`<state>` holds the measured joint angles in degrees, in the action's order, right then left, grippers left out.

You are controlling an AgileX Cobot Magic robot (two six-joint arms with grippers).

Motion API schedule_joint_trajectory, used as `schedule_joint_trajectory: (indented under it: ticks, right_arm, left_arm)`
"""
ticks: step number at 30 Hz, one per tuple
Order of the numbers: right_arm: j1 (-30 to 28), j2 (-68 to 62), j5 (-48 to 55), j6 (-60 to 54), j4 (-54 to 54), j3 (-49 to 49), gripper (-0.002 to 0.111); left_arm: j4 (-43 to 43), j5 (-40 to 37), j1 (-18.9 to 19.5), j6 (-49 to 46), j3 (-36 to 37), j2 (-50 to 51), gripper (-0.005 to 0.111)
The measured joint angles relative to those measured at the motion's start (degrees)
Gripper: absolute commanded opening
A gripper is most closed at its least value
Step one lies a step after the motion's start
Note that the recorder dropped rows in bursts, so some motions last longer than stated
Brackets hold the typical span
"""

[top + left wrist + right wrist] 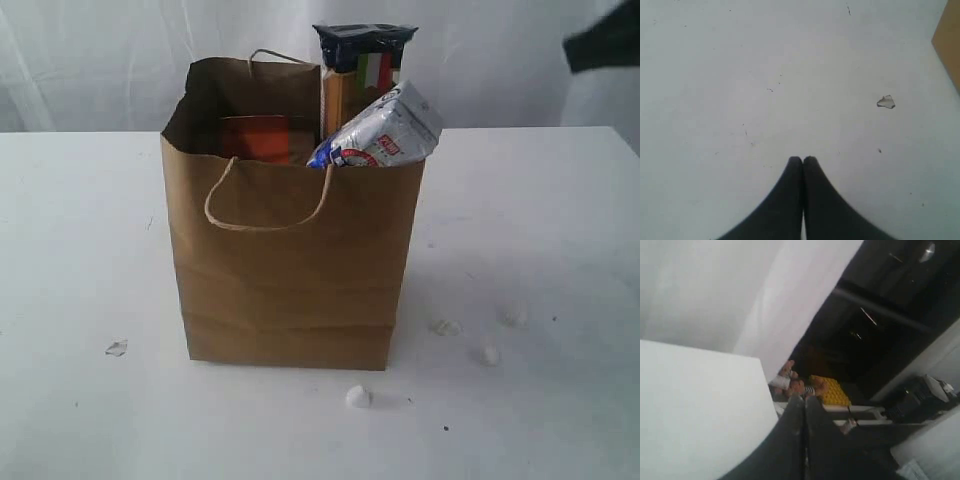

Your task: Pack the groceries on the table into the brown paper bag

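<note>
- Step in hand, as I judge it: the packing looks all but done; the exterior view shows no grocery on the table [80, 230], only white crumbs [358, 397] and a paper scrap [117, 348]; what is left is settling the load and keeping the arms clear.
- Where the things are: the brown paper bag [290, 270] stands upright at mid-table; the long spaghetti packet [362, 60] stands on end in it, well above the rim; the small white-blue pack [385, 130] leans tilted across the front rim beside it; an orange label [255, 138] shows deeper inside.
- Doing it well: the tilted pack is the weak spot and could slide out; a light downward press from above would seat it, away from the cord handles; any sideways shove risks tipping the bag.
- Left gripper [803, 160]: fingers pressed together, holding nothing; it hangs over bare table, with a corner of the bag off to one side and well apart.
- Right gripper [804, 402]: fingers pressed together, empty; it points out past the table's edge toward a dark room; a dark shape [602, 40] at the exterior view's upper right is probably that arm, high up and well apart from the bag.
</note>
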<state>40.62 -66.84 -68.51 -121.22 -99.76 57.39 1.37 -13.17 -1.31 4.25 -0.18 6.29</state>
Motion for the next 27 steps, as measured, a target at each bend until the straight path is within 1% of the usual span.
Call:
schedule_joint_trajectory:
  ticks: [3,6,9,11,13,15,17,19,21,22,24,27]
  right_arm:
    - [-8.28,1.66,6.14,0.0,-0.28,-7.04,0.0]
    - [-16.95,2.17,15.36,0.0,3.67,-12.86,0.0]
    - [-22.54,2.17,21.86,0.76,7.73,-15.45,0.0]
    - [-24.26,2.17,22.47,6.08,9.13,-15.7,0.0]
    - [-25.43,2.3,21.87,15.72,9.88,-15.7,0.0]
    - [-26.62,2.51,21.4,28.69,9.88,-15.7,0.0]
    - [-27.82,2.65,24.11,39.68,9.88,-15.82,0.0]
    - [-29.19,2.65,31.42,45.47,10.36,-16.06,0.0]
    - [-30.11,2.53,40.77,46.55,12.39,-16.54,0.0]
    - [-30.44,2.26,47.39,45.48,13.81,-16.78,0.0]
    - [-30.9,2.03,55.37,42.08,15.37,-17.38,0.0]
    - [-30.93,1.98,61.08,37.76,16.33,-18.76,0.0]
  left_arm:
    - [0.0,0.0,0.0,0.0,0.0,0.0,0.0]
    - [0.0,0.0,0.0,0.0,0.0,0.0,0.0]
    - [0.0,0.0,0.0,0.0,0.0,0.0,0.0]
    - [0.0,0.0,0.0,0.0,0.0,0.0,0.0]
    - [0.0,0.0,0.0,0.0,0.0,0.0,0.0]
    - [0.0,0.0,0.0,0.0,0.0,0.0,0.0]
    - [0.0,0.0,0.0,0.0,0.0,0.0,0.0]
    - [0.0,0.0,0.0,0.0,0.0,0.0,0.0]
    - [0.0,0.0,0.0,0.0,0.0,0.0,0.0]
    - [0.0,0.0,0.0,0.0,0.0,0.0,0.0]
    - [0.0,0.0,0.0,0.0,0.0,0.0,0.0]
    - [0.0,0.0,0.0,0.0,0.0,0.0,0.0]
